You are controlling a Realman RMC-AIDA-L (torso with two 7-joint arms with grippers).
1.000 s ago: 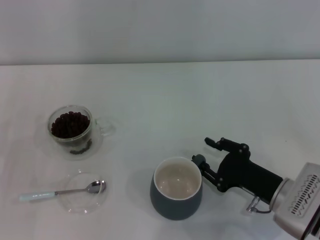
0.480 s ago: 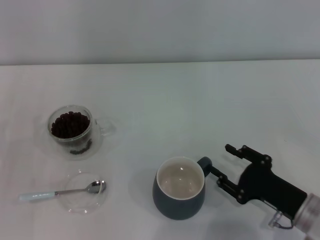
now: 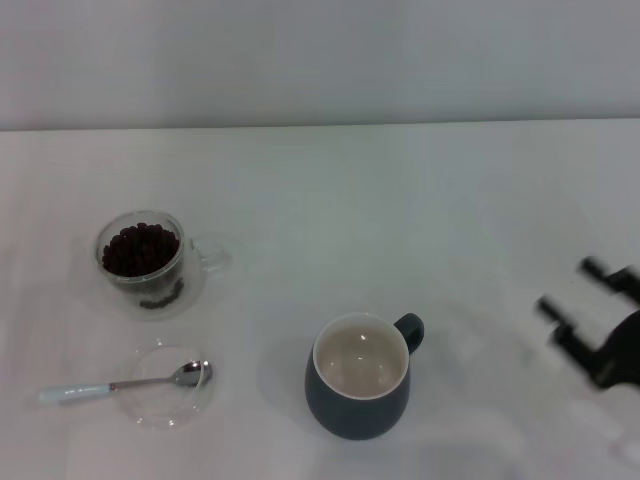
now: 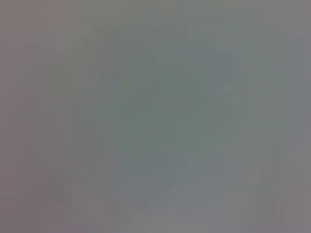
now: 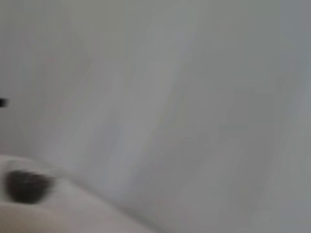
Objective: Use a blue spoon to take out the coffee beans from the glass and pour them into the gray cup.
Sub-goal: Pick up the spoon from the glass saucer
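So far, almost nothing of the task was done. The coffee beans [image 3: 141, 248] filled the glass [image 3: 145, 262] at the left part of the desk [image 3: 400, 220], and the gray cup [image 3: 358, 377] stood near the front, well apart from it, with a clean cream inside and no bean in it. The blue spoon [image 3: 125, 383] lay untouched, its metal bowl resting on a clear saucer [image 3: 170, 386] just in front of the glass. The right gripper [image 3: 590, 300] was at the right edge, away from the cup, with its jaws spread and holding nothing. The left gripper was not visible. Picking up the spoon, scooping and pouring all remained.
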